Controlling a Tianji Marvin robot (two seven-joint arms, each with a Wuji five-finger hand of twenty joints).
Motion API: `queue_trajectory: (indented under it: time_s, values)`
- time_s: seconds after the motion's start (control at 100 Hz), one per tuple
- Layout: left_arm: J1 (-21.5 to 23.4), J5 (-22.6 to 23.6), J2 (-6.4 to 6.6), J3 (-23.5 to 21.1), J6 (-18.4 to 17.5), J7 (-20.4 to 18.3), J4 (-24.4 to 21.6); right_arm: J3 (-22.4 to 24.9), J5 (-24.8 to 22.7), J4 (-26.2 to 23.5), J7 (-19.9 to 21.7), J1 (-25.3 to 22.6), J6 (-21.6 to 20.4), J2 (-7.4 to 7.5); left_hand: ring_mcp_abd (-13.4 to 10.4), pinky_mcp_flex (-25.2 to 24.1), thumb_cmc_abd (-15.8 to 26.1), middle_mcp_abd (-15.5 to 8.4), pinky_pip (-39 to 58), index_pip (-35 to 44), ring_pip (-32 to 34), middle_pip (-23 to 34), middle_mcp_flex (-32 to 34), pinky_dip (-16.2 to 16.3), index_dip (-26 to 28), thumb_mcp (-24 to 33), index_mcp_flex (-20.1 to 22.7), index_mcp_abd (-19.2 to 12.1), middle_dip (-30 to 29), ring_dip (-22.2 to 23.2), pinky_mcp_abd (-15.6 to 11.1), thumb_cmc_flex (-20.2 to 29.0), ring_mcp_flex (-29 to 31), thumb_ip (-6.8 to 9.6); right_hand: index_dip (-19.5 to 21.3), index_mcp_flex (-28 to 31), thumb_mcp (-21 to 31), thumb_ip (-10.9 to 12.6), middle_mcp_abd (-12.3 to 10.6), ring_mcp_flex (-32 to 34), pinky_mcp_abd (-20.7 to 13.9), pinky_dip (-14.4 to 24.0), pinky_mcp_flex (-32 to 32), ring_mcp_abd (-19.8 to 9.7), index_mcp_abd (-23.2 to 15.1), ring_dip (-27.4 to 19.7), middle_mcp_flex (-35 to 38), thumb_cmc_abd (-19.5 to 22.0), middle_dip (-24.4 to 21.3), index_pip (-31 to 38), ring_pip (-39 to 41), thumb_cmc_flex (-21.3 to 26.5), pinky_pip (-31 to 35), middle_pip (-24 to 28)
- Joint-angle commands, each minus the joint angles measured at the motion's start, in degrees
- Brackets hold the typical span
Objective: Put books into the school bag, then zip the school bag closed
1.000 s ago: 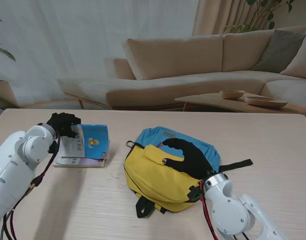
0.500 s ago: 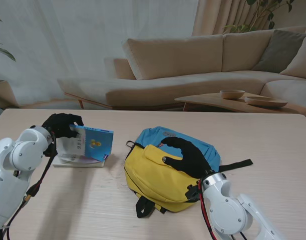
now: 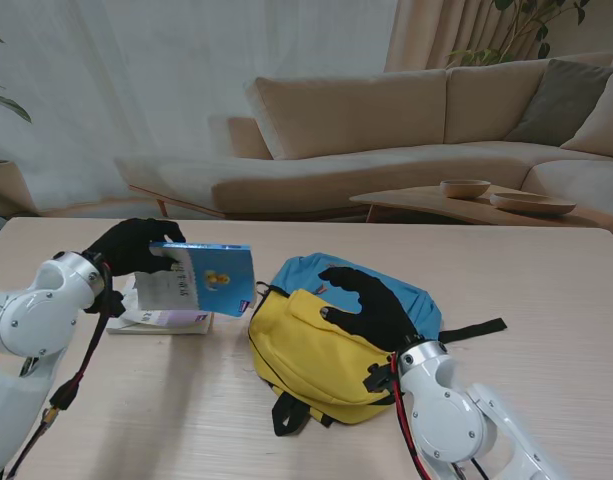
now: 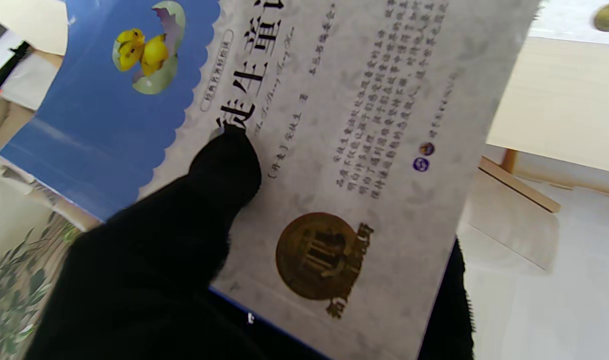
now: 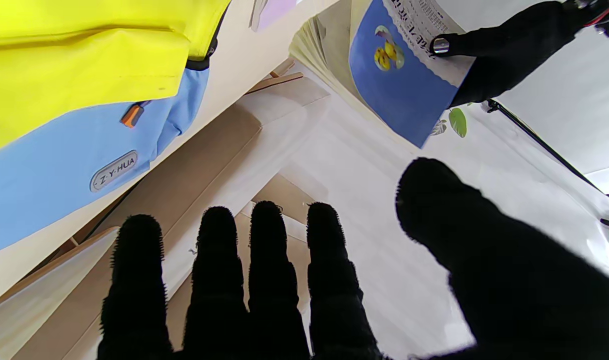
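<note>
My left hand (image 3: 131, 247) gripped a book (image 3: 208, 279) off the counter (image 3: 166, 400); my right hand (image 3: 371, 305) hung unclenched above the bag (image 3: 306, 355)

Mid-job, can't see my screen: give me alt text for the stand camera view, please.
The left hand holds a blue-and-white book lifted off another book on the table, left of a yellow-and-blue school bag. The right hand is spread open over the bag.
</note>
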Motion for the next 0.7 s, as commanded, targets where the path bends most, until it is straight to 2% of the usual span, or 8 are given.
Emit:
queue_trajectory:
  time_s: [0.0,0.1,0.24,0.34,0.45,0.69]
  values:
    - [0.61,-0.81,-0.43,0.14,0.60,-2.21,-2.88,-0.60,0.19,0.19,0.34,-0.06,0.08,-0.87,2.49,-0.27,8.28,1.60,3.69,7.25,2.78,7.61,3.02,1.88,6.67,1.76,3.73,-4.86,2.02,1.90,2.80,3.96,1.42,4.42,0.61,-2.95,0.01,1.37,-2.79,-3.37,-3.32,0.29,-0.64,-2.15,-1.46,0.44,-2.92,-1.52,0.68,0.69,0.68,1.87,1.11,1.19]
    - [1.20,-2.39,-0.42,0.82,0.92,-2.84,-4.89,-1.29,0.51,0.59,-0.32,0.35,-0.12,-1.07,2.27,-0.04,8.60,1.42,4.09,7.10,3.11,7.90,2.78,2.06,6.83,1.57,3.15,-4.66,2.09,2.08,2.66,3.84,1.55,4.43,0.69,-4.74,-1.55,0.63,-3.21,-4.34,-4.08,0.39,-1.01,-2.63,-1.24,0.59,-5.05,-2.41,0.85,0.76,0.89,1.85,1.10,1.62]
    - [1.79,-5.02,-0.35,2.78,3.12,-4.26,-7.58,-2.30,1.20,0.79,-1.83,0.50,-0.63,-1.49,2.19,-0.07,8.99,1.45,4.37,7.00,3.23,8.08,2.53,2.20,6.85,1.30,2.74,-4.51,1.96,2.16,2.56,3.82,1.49,4.46,1.00,-6.93,-3.66,-0.43,-3.66,-5.63,-4.87,0.52,-1.41,-3.01,-0.81,0.79,-7.55,-3.70,1.07,1.27,1.24,1.97,1.10,2.58]
    - [2.03,-5.61,-0.46,4.47,3.88,-3.97,-8.62,-3.15,1.54,0.92,-2.77,0.63,-0.82,-1.76,2.07,0.01,8.95,1.37,4.56,7.08,3.24,8.29,2.62,2.27,6.87,1.17,2.77,-4.60,1.81,2.16,2.50,3.88,1.46,4.54,1.19,-7.92,-4.65,-0.95,-3.57,-6.09,-5.44,0.73,-1.19,-3.19,-0.44,0.99,-8.68,-4.27,1.22,1.60,1.64,1.95,1.42,3.24]
    - [2.08,-7.51,-0.22,5.95,4.44,-5.51,-9.41,-4.19,2.13,1.03,-4.02,0.72,-0.69,-2.15,2.05,-0.09,8.96,1.24,4.55,7.07,3.15,8.26,2.26,2.25,6.87,0.96,2.64,-4.58,1.65,2.14,2.42,4.04,1.29,4.57,1.35,-8.64,-5.32,-1.37,-3.52,-6.49,-5.73,1.16,-1.03,-3.24,-0.08,1.35,-9.30,-4.70,1.45,1.99,2.34,1.85,2.16,4.13]
    - [1.46,-11.24,-0.19,9.28,5.03,-6.27,-9.04,-5.89,3.49,1.08,-5.84,0.47,-1.83,-2.72,2.23,-0.36,9.09,1.42,4.30,6.99,2.80,8.23,2.29,2.12,6.79,0.59,2.80,-4.27,1.35,2.03,2.50,4.43,1.07,4.67,1.57,-5.53,-3.91,-1.66,-2.91,-3.52,-5.40,2.37,1.63,-2.47,-0.12,2.17,-5.90,-6.42,1.68,3.33,4.28,2.37,4.61,5.41]
